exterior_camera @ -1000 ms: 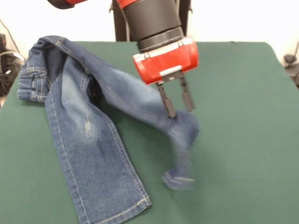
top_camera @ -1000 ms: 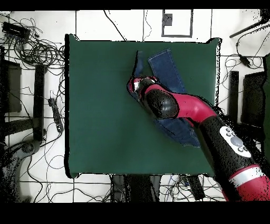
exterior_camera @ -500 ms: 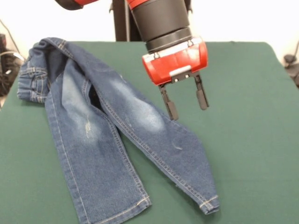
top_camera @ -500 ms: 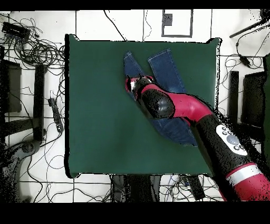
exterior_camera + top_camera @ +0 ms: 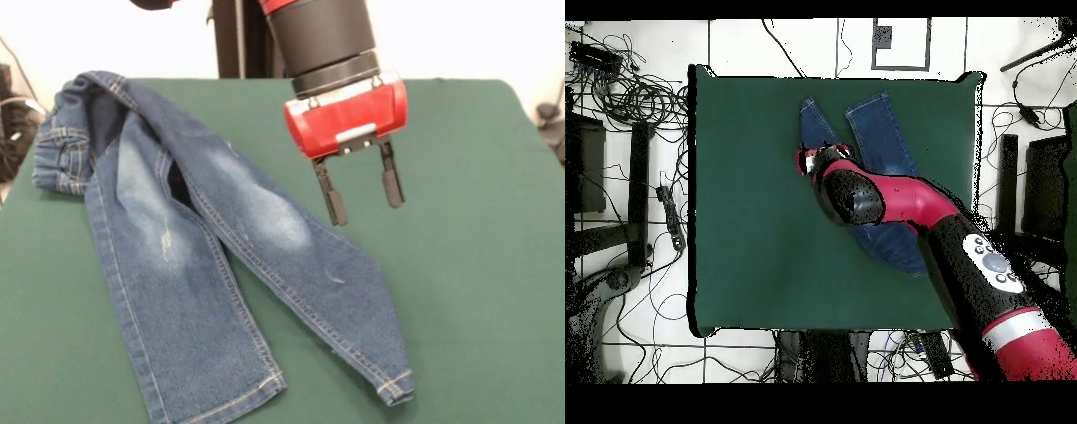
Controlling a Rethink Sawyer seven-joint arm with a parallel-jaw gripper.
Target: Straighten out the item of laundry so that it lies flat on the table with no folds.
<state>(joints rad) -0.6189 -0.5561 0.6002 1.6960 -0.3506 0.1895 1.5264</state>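
The dark green table [image 5: 477, 291] carries the jeans [image 5: 203, 265] on its left half, both legs splayed toward the near edge, waistband bunched at the far-left corner. Above the right leg hangs the gripper [image 5: 362, 193], fingers spread and empty.

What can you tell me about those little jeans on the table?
The jeans are small, of blue denim with faded pale patches on the thighs and tan stitching. They lie on the green table, the waistband bunched and folded at one corner, the two legs spread apart like a V toward the table's edge. The legs look mostly flat with slight wrinkles. The open claw hangs above, touching nothing.
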